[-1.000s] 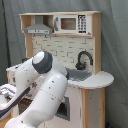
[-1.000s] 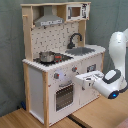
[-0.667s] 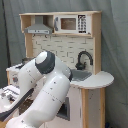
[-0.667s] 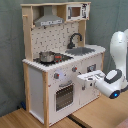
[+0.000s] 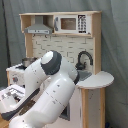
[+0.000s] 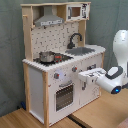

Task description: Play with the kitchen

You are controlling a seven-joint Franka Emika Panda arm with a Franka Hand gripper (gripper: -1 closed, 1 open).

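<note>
Grey curtain hung behind everything, and a wooden floor (image 6: 20, 119) lay below. Whether the gripper (image 6: 82, 76) was open or closed could not be told; it pointed level at the front of the kitchen (image 6: 60, 60), just beside the knobs (image 6: 56, 76) above the oven door (image 6: 65, 96). Behind it the white arm (image 6: 119, 60) stretched back and bent upward. On the counter's left corner sat a steel pot (image 6: 46, 56); the black faucet (image 6: 75, 40) curved over the grey sink (image 6: 82, 50). Up top were the range hood (image 6: 49, 21) and microwave (image 6: 76, 11).

Hidden and cut-off parts

In the first exterior view, the kitchen's (image 5: 60, 35) lower front is hidden by the arm (image 5: 52, 87).
</note>
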